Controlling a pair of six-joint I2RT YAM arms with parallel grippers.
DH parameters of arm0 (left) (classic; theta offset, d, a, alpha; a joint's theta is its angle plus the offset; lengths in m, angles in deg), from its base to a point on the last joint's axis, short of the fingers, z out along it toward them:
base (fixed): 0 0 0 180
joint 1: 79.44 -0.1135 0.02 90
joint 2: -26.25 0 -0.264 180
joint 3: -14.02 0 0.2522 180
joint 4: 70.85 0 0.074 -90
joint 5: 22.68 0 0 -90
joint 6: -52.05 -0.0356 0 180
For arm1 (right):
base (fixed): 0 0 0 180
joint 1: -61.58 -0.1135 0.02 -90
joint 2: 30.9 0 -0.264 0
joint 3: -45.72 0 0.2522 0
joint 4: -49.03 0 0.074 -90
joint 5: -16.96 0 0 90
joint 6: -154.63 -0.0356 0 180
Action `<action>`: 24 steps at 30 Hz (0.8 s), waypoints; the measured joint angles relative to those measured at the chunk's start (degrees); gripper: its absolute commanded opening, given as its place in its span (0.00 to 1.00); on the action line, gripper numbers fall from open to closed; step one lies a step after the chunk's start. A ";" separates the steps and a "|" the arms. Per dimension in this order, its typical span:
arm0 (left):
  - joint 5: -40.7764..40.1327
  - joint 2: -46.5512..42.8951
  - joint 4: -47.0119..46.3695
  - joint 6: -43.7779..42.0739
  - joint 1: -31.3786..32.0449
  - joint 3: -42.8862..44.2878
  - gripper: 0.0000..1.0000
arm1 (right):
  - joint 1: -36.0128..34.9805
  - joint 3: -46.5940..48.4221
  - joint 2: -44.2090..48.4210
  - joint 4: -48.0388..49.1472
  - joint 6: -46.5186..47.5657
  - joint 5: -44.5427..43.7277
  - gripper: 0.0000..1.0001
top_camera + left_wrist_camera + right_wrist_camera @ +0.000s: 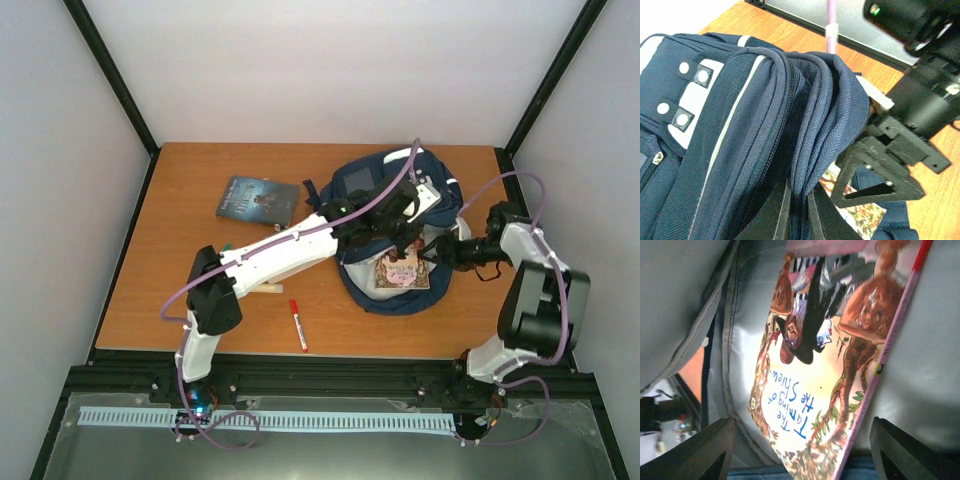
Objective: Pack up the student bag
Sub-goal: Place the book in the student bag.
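My left end effector (799, 212) is clamped shut on a fold of navy fabric at the opening of the student bag (740, 125), which sits right of centre in the overhead view. My right end effector (800, 455) is spread wide and grips nothing, its fingers either side of the "Taming of the Shrew" book (825, 355) lying on the bag's grey lining. A dark book (258, 198) and a red marker (298, 325) lie on the surface (170, 260), left of the bag.
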 measured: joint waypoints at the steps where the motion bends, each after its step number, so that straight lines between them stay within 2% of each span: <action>1: -0.07 -1.01 -0.39 0.02 0.00 -1.03 0.01 | -0.02 -0.50 2.89 -0.20 0.76 -1.75 0.74; 7: -0.28 -5.18 -2.56 0.11 0.02 -5.14 0.01 | 0.09 -2.40 17.18 -2.29 6.82 -7.43 0.69; 13: 0.63 -6.14 -3.82 0.26 0.26 -9.09 0.01 | 0.83 -3.15 28.85 -3.80 13.99 -6.93 0.67; 20: 1.60 -6.14 -4.13 0.76 0.37 -9.75 0.01 | 0.79 -2.75 32.54 -11.45 30.29 -6.73 0.46; 24: 2.34 -6.14 -4.66 1.97 0.24 -9.90 0.01 | 0.20 -5.81 37.03 -13.07 38.62 -9.01 0.44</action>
